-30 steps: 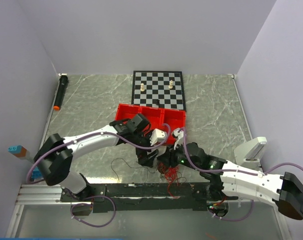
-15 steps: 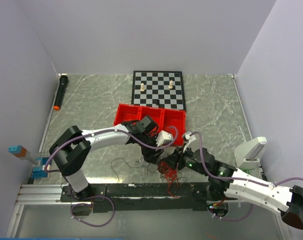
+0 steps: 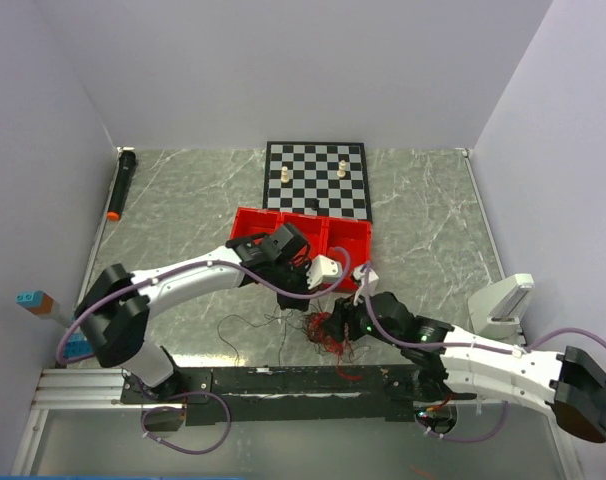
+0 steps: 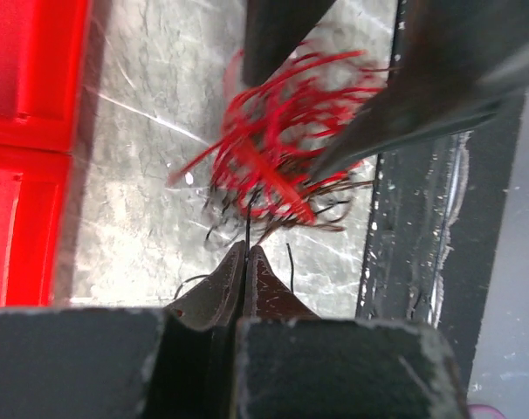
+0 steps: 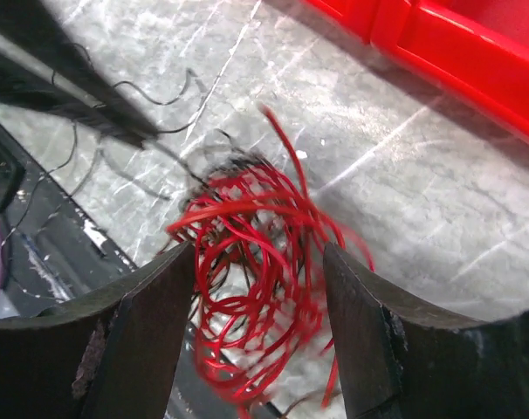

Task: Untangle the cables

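Left end effector (image 4: 247,255): clenched, tips pinching one thin dark strand of the cables (image 4: 278,148). The bundle sits just beyond the tips, over the table (image 4: 142,148). Right end effector (image 5: 257,251): released, fingers straddling the blurred red loops, whose lower edge is cut off.

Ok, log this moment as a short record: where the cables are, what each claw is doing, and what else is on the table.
cables: red and dark wire tangle on the table, near its front edge, in front of the red bin
left claw: shut, pinching a thin dark strand that leads into the tangle
right claw: open, fingers either side of the red loops
other items: chessboard with a few pieces, behind the bin; black stick with orange tip at the left edge
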`<state>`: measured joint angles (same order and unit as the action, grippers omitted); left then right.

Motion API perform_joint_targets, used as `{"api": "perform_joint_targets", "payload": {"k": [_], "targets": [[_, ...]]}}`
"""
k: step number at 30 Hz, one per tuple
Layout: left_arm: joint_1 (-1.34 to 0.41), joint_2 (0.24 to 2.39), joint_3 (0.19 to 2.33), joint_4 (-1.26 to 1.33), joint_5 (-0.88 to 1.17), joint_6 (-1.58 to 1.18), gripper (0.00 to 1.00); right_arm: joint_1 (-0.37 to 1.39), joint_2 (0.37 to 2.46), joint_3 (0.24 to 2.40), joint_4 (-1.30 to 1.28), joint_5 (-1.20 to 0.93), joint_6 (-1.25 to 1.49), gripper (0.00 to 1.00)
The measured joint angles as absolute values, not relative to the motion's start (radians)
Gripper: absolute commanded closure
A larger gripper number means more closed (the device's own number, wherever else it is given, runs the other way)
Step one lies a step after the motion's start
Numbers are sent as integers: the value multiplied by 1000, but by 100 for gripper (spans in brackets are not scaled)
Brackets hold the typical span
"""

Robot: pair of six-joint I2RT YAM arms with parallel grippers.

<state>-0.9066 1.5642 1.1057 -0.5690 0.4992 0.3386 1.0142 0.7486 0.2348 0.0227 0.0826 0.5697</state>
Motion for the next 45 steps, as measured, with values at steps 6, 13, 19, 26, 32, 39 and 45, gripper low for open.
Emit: {"api": "perform_joint_targets", "payload": {"k": [6, 13, 19, 26, 32, 39, 45], "targets": [[-907, 1501, 1106, -598, 500, 331, 99, 1013, 876, 293, 102, 73, 527, 33], [-907, 1493, 1108, -604, 500, 323, 99, 1013, 866, 294, 199, 40, 479, 33], [-906, 1493, 1130, -613, 506, 318, 98, 1013, 896, 305, 241, 46, 453, 36], [-893, 1484, 1158, -635, 526, 292, 98, 1001, 1093, 375, 302, 99, 455, 49], [-893, 1484, 1158, -648, 527, 287, 99, 988, 1217, 422, 373, 102, 448, 54], [-850, 1476, 1185, -709, 540, 287, 99, 981, 1234, 426, 377, 64, 463, 42], [-683, 1399, 1274, -786, 591, 286, 99, 978, 1178, 377, 355, 32, 487, 34]]}}
